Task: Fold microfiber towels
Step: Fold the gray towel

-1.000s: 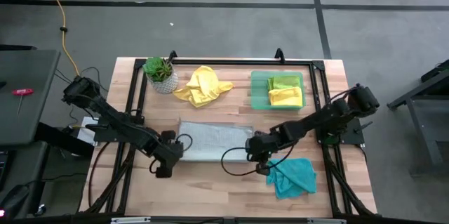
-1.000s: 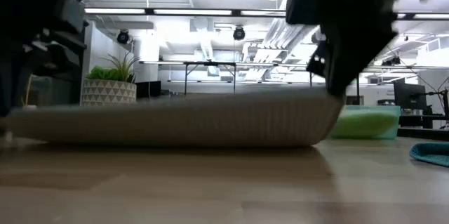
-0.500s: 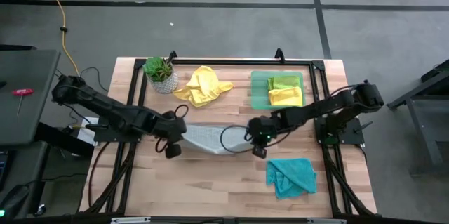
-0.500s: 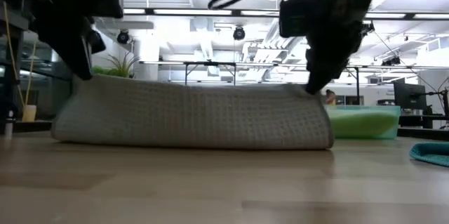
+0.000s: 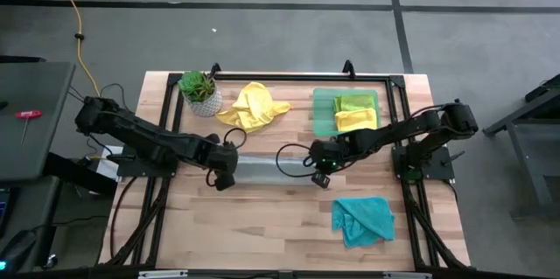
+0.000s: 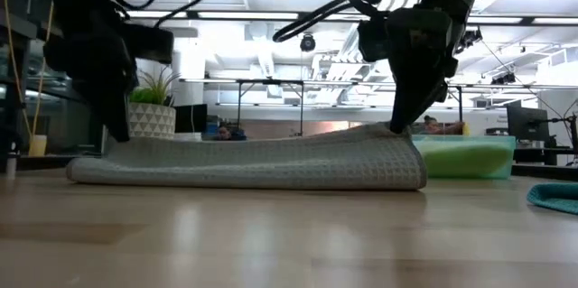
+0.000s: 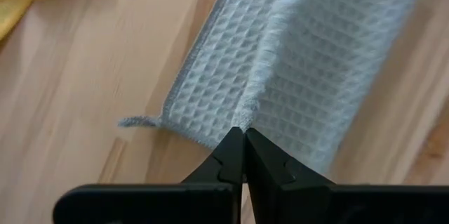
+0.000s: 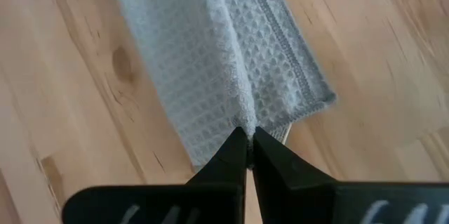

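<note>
Centrally, we record the left gripper [image 5: 225,177] and right gripper [image 5: 320,174] each pinching an end of the grey towel [image 5: 271,173]; no legible writing found.

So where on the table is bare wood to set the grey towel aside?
Free: the near strip in front of the grey towel, left of the teal towel. Crowded: the far edge, with the plant, the yellow towel and the tray. Both pincers, left pincer and right pincer, pinch the grey towel's ends.
</note>
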Controlling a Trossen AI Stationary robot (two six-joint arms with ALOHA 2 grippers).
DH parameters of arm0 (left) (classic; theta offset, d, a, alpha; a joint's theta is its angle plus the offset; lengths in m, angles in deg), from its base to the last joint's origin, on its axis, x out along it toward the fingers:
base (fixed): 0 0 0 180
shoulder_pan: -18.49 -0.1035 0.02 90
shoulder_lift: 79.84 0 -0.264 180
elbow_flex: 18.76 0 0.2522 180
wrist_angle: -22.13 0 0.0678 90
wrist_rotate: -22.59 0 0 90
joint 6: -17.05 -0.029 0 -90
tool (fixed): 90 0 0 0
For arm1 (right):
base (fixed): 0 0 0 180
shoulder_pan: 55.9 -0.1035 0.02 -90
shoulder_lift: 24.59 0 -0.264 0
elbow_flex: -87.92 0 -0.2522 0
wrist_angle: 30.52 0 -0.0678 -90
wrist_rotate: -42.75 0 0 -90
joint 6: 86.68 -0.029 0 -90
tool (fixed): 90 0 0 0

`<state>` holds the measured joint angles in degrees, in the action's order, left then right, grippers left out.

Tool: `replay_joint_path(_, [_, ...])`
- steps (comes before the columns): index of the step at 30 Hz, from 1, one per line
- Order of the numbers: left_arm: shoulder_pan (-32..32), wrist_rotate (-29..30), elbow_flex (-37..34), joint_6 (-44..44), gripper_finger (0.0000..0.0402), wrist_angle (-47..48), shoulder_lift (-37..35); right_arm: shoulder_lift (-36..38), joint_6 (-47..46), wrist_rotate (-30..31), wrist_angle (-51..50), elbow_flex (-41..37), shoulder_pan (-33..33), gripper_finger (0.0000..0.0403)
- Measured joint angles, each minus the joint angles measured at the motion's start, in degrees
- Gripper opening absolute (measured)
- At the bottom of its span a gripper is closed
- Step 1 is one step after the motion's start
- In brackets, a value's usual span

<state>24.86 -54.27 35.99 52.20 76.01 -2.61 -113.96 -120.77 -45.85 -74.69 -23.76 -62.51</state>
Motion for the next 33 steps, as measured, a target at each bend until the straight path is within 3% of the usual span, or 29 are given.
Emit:
replay_joint_path(8, [0.0, 0.2, 0.0, 1.3, 0.0, -1.1, 4.0, 0.0, -2.3, 2.0, 0.0, 0.0, 0.0, 0.0])
replay_joint_path(18, [-0.7, 5.1, 0.0, 1.7, 0.0001, -1.3, 3.5, 0.0, -3.4, 2.1, 1.3, 0.0, 0.0, 0.0])
replay_joint_path(33, [-2.7, 5.7, 0.0, 3.7, 0.0007, -1.1, 3.5, 0.0, -6.4, 4.7, 1.1, 0.0, 0.0, 0.0])
